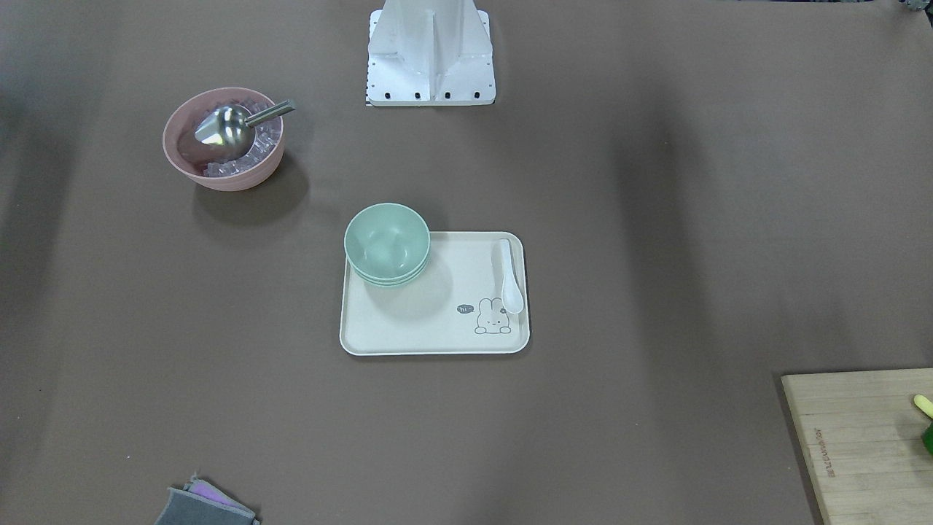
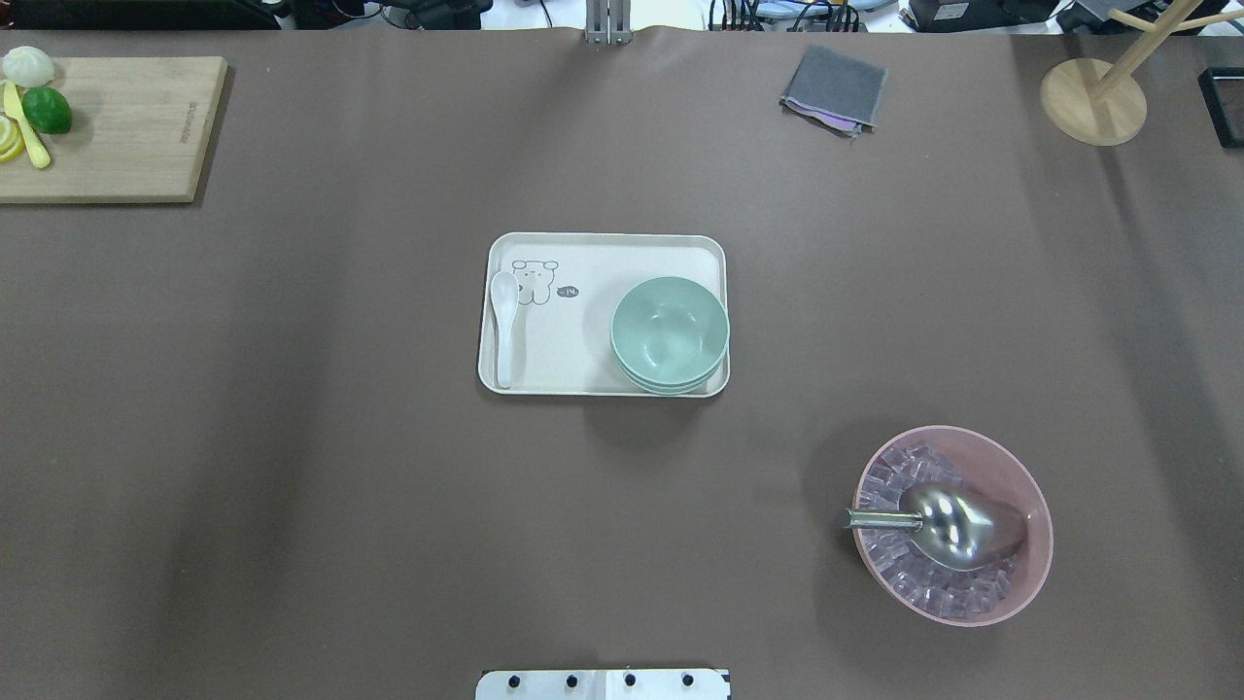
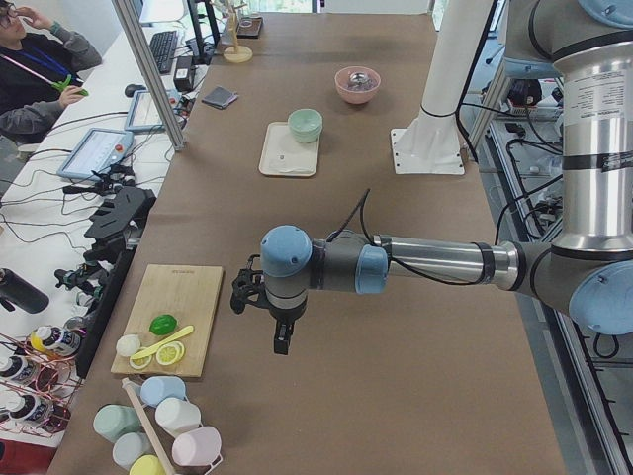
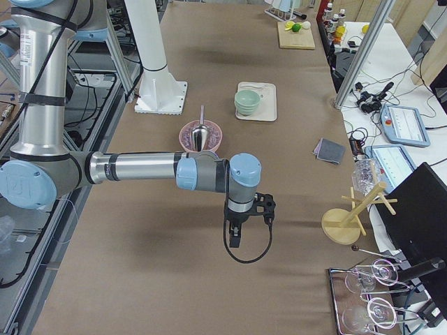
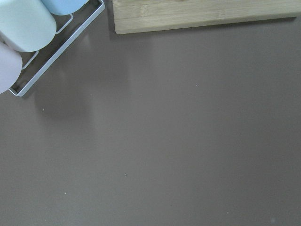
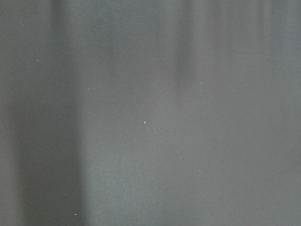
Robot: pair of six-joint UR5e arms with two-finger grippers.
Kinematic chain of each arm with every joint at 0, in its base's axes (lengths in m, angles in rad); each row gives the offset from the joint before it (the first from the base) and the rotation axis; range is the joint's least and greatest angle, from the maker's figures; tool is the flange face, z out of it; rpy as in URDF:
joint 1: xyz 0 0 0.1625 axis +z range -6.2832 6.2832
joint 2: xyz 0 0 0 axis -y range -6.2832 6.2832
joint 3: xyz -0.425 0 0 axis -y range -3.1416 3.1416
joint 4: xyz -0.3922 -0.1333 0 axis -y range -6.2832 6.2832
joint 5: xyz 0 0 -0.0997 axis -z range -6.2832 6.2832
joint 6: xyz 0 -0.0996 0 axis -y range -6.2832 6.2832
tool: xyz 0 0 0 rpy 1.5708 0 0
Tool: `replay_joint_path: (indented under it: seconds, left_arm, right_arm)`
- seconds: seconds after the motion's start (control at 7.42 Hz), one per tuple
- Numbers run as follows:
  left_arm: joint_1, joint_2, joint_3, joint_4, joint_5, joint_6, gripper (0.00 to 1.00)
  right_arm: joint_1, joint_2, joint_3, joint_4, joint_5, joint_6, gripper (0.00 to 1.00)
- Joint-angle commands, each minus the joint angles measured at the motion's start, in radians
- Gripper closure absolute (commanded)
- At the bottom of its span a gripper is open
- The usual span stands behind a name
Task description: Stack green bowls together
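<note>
Brown table [image 2: 292, 486]: green bowls [image 2: 670, 335] nested; left hand [image 3: 282, 341], right hand [image 4: 235, 239] unreadable.

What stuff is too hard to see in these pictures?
The left gripper and right gripper: side views only; jaws open or shut, cannot tell.
The green bowls: top bowl hides the lower ones' insides; only rims show.
The cutting board: cut off by the front-facing view's edge.

"hi" in small dark speech bubble [image 1: 465, 309] printed on cream tray [image 1: 423, 332], next to bunny drawing [image 1: 493, 318], burned-in brand line [image 1: 822, 452] along edge of wooden cutting board [image 1: 867, 437], too small to read, same line in overhead view, also unreadable
</note>
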Motion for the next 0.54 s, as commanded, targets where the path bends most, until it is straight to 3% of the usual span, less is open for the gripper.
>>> replay_joint_path:
  seconds: [0.0,0.4]
  left_arm:
    - [0.0,-0.001,-0.001,0.001,-0.052,-0.003,0.01]
    - [0.0,-0.007,-0.007,-0.004,-0.055,0.002,0.01]
  right_arm:
    - [-0.001,-0.001,0.004,-0.001,0.0,0.004,0.0]
    - [-0.001,0.0,0.001,-0.001,0.0,0.006,0.0]
